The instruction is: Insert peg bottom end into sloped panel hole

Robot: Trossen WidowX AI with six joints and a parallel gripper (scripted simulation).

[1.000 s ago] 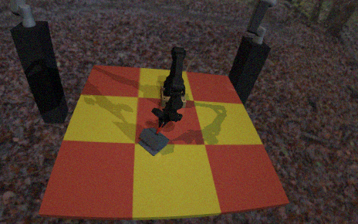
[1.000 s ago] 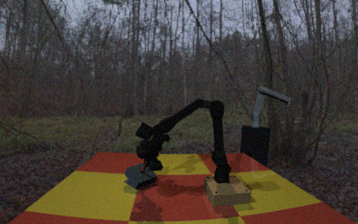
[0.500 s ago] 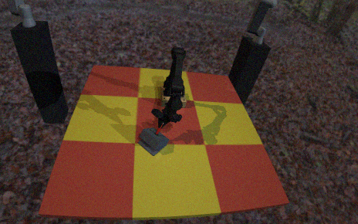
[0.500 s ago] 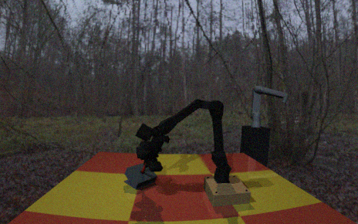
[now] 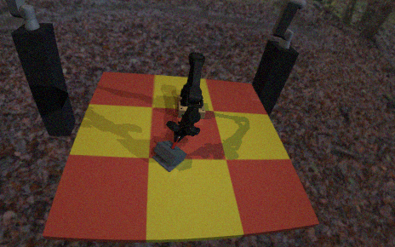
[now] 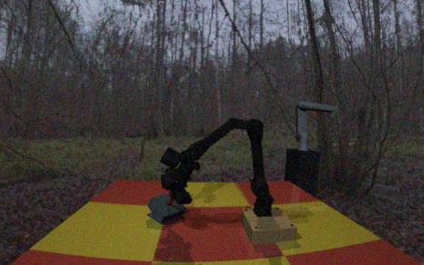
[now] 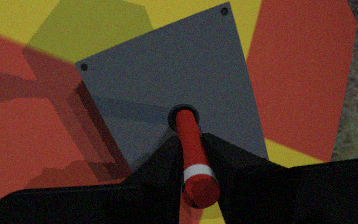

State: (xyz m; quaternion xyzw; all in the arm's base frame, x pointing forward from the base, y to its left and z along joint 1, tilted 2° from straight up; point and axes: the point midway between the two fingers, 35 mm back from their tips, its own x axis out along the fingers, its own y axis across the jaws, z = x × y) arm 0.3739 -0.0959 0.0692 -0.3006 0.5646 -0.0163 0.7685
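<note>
A round red peg [image 7: 193, 150] [image 5: 174, 143] [image 6: 170, 199] with a white band near its top is held between my gripper's [image 7: 191, 145] [image 5: 179, 137] [image 6: 174, 194] black fingers. Its bottom end sits in the round hole [image 7: 183, 114] in the face of the grey sloped panel [image 7: 146, 75] [image 5: 166, 155] [image 6: 162, 209]. The peg points along the hole's direction. How deep it sits in the hole is hidden. The gripper is shut on the peg, just above the panel's face.
The panel stands on a red and yellow checked mat [image 5: 191, 200] [image 6: 100, 228]. The arm's tan base block [image 6: 270, 228] [image 5: 191, 112] stands behind it. Two dark pedestals carrying grey robot arms stand at the mat's far corners.
</note>
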